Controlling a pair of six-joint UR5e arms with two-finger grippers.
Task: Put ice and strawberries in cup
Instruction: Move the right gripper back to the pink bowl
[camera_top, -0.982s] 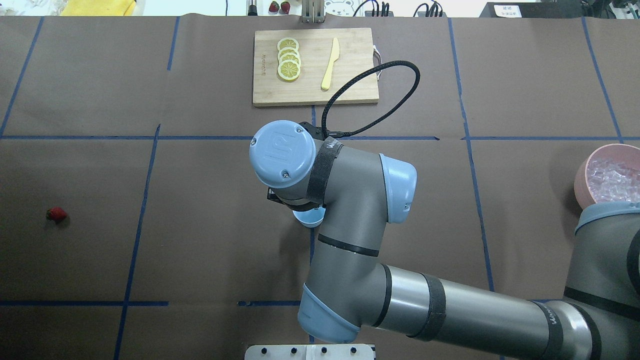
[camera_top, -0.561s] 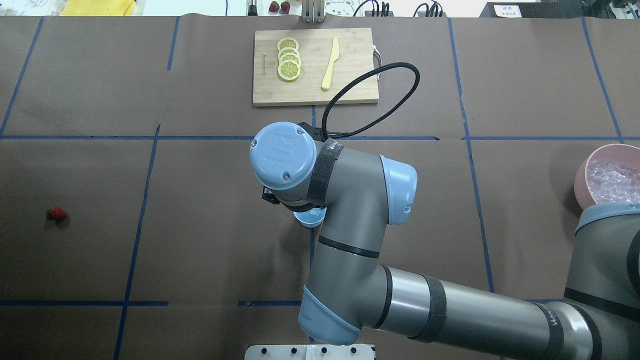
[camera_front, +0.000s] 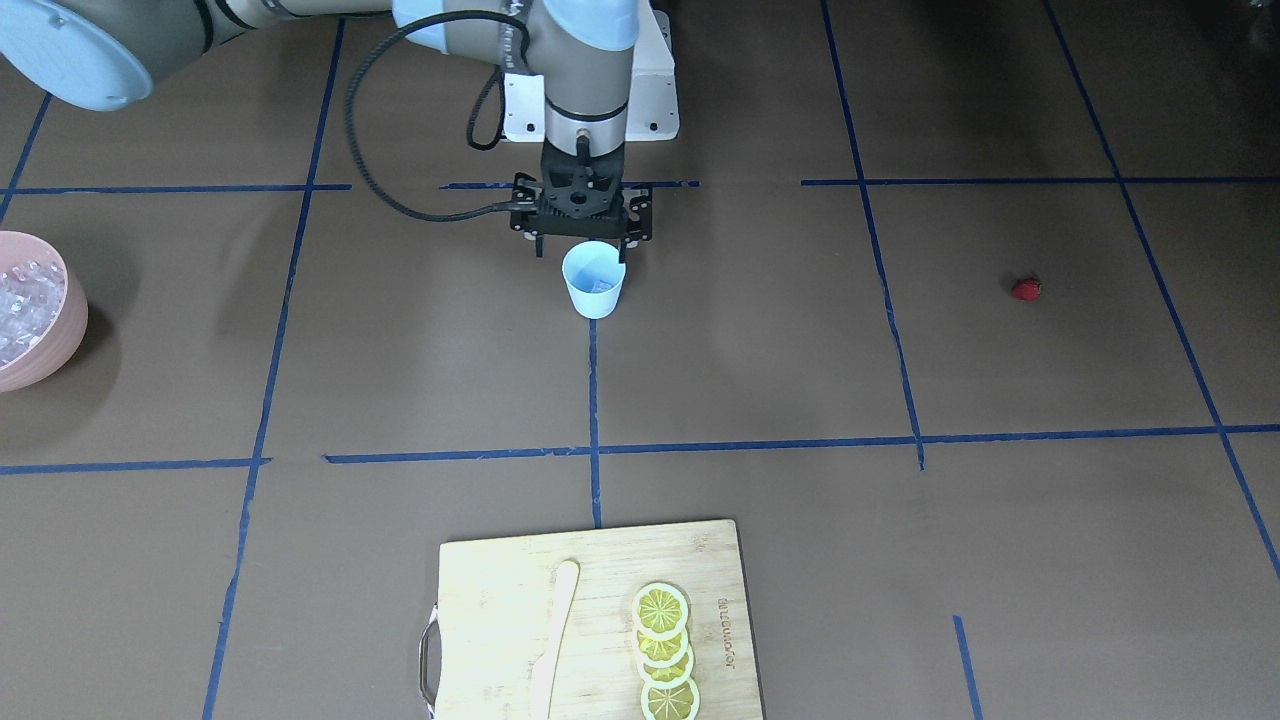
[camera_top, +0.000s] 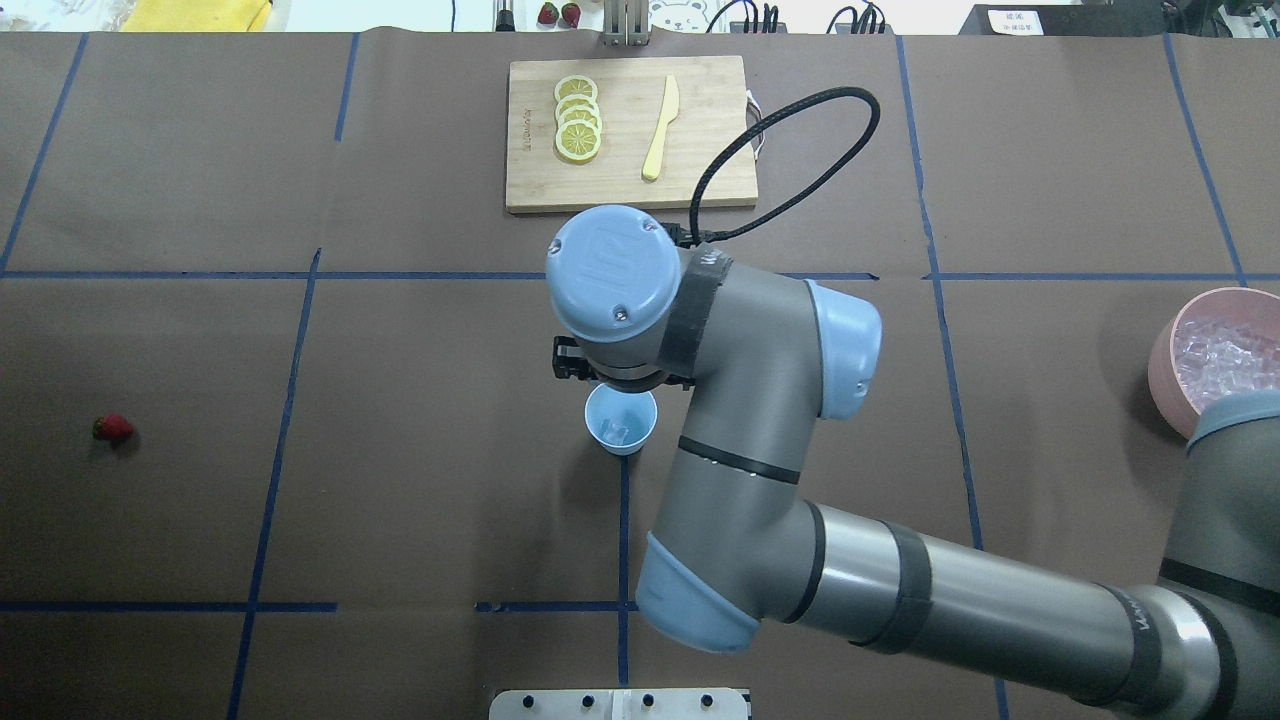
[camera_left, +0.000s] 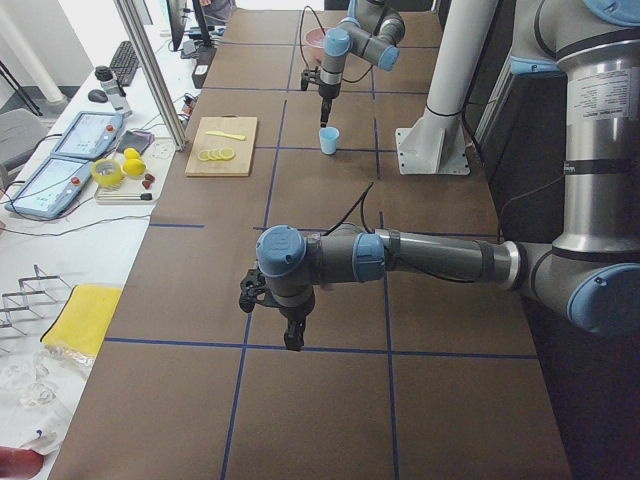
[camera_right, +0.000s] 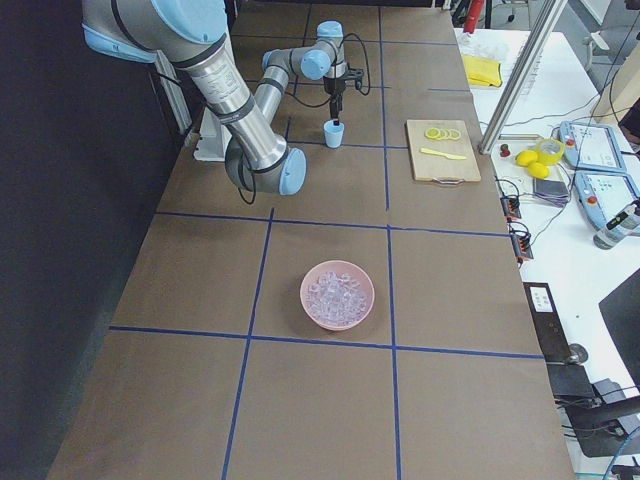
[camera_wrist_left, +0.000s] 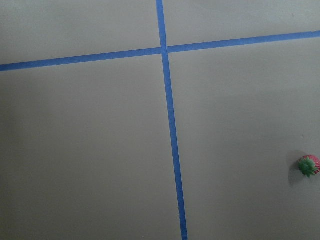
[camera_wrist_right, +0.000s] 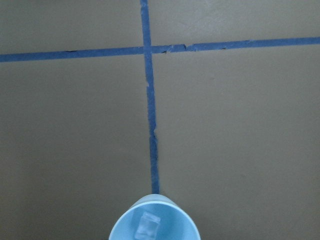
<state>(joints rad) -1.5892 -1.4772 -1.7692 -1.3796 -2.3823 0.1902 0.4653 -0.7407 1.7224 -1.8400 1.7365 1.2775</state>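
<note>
Shifted off the cup (camera_top: 621, 420), right gripper (camera_front: 583, 238) gapes wide above it, ice (camera_top: 617, 432) inside; left gripper (camera_left: 292, 343) unclear; board (camera_top: 700, 150) engraving unreadable.

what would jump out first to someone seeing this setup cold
The big right arm dominates, its gripper hanging above a light blue cup mid-table with an ice cube inside. A pink bowl heaped with ice sits at the robot's right end, and a lone strawberry lies far off on its left.
</note>
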